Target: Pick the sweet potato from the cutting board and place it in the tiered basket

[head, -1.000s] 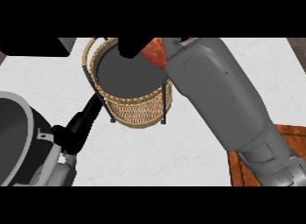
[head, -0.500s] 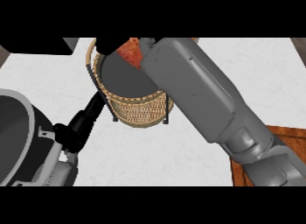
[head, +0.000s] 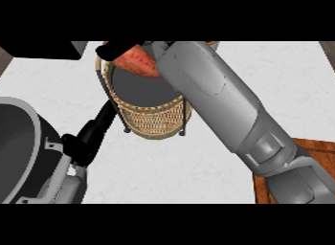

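The reddish-orange, tapered sweet potato point(head: 139, 62) is seen off the brown wooden cutting board point(head: 318, 158), which lies at the lower right of the counter and is partly hidden by the grey forearm; so the pick can be judged as done. The sweet potato is held by the black right hand point(head: 124, 49), whose fingers are curled over its upper end near the top of the view, so that it is pinched between fingers and palm; only a small part of the hand is shown, the rest being cut off by the view's upper edge and the forearm. The vegetable is carried above the far rim of the round woven wicker tiered basket point(head: 152, 122), with its lower end hanging over the basket's dark inner tray, and it does not appear to be resting on anything. Whether it touches the rim cannot be told. What is left, as judged from this, is the lowering into the basket's upper tier and the release of the hold, followed by the withdrawal of the arm. The left hand is shown at the left of the view. A large dark grey pot point(head: 11, 148) stands at the left, just beside the basket, and should not be struck as the arm is taken back.
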You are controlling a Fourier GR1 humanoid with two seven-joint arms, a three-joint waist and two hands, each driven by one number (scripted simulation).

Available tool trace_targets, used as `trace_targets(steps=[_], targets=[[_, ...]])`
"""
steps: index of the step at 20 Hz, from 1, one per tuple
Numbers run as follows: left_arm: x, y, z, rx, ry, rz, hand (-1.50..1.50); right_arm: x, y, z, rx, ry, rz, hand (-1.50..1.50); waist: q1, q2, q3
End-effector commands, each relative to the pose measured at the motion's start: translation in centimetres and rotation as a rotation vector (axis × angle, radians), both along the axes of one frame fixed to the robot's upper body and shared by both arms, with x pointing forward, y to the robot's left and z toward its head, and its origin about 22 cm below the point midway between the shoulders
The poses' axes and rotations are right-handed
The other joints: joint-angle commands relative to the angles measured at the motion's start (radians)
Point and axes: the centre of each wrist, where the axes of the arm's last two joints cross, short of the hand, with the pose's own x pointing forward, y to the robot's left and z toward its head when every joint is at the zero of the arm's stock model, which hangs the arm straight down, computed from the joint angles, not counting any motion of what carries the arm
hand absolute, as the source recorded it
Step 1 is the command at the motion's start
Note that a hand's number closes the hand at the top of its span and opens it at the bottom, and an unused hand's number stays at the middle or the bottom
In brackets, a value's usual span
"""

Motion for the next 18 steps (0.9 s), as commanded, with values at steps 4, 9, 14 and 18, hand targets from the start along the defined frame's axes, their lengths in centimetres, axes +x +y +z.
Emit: trace_targets(steps=[4, 9, 14, 18], targets=[[-1.1, 1.5, -0.8, -0.003, 0.002, 0.023, 0.0, -1.0, 0.6, 1.4, 0.155, 0.025, -0.061, -1.5, -0.031, -0.008, 0.001], [-0.6, 1.2, -0.8, 0.006, 0.01, 0.054, 0.0, 0.8, -1.7, -0.2, 0.078, -0.2, -0.304, -1.5, -0.05, -0.01, 0.001], [-0.9, 2.6, -0.1, -0.009, 0.004, 0.066, 0.0, 2.7, -8.2, 3.4, 0.124, -0.359, -0.559, -1.5, -0.06, -0.014, 0.002], [-2.1, 1.1, -1.0, 0.016, 0.018, 0.079, 0.0, 2.4, -14.5, 2.6, 0.215, -0.431, -0.632, -1.5, -0.076, -0.017, 0.004]])
